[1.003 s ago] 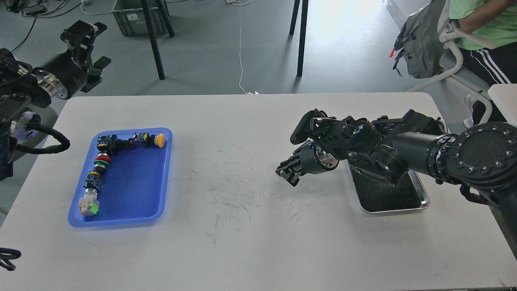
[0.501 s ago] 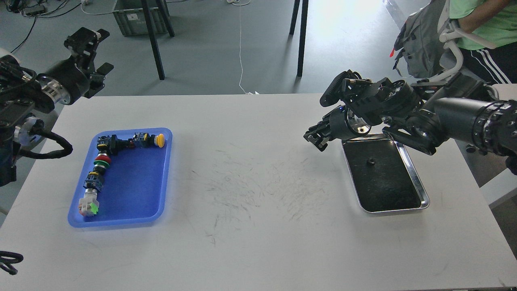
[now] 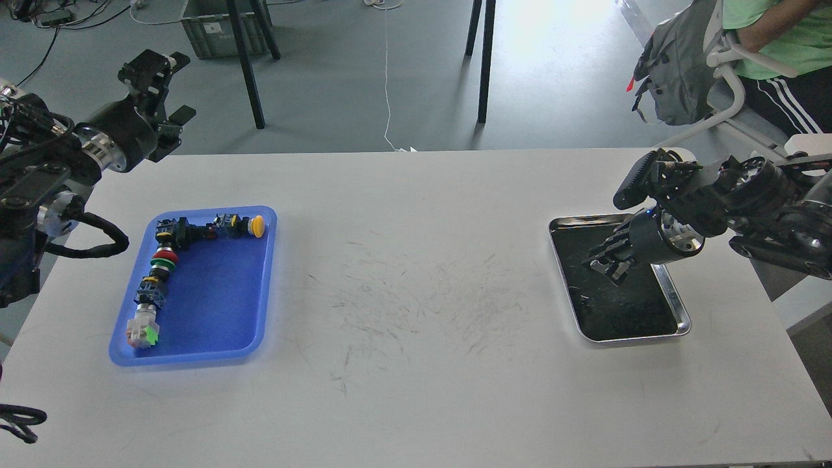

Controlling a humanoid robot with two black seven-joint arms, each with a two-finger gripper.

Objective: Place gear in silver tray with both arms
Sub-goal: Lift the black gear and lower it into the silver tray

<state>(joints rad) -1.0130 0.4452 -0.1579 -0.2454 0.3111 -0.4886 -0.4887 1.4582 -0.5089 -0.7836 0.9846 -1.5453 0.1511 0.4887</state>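
- While the right gripper [image 3: 608, 265] is hanging over the near-middle of the silver tray [image 3: 676, 305], its wrist is now lying well to the right of where it was a second ago, when it reached leftward past the tray's left rim; half a second ago it was raised above the tray's far-left corner.
- Its fingers are appearing dark and bunched against the tray's dark floor, and they are closed, though whether anything is lying between them cannot be told.
- A small dark piece, probably the gear, was lying on the tray floor half a second ago; that spot is now being covered by the gripper, so the gear is not showing at present.
- The left gripper [image 3: 159, 78] is being held high beyond the table's far-left corner, slightly nearer the table than before, fingers spread and carrying nothing.
- The blue tray [image 3: 195, 356] is keeping its row of push-button switches [image 3: 166, 257], unchanged.
- Judged from this, the right arm is pulling back after a delivery to the silver tray, or coming back down on it; the left arm is probably getting ready for the next pick.
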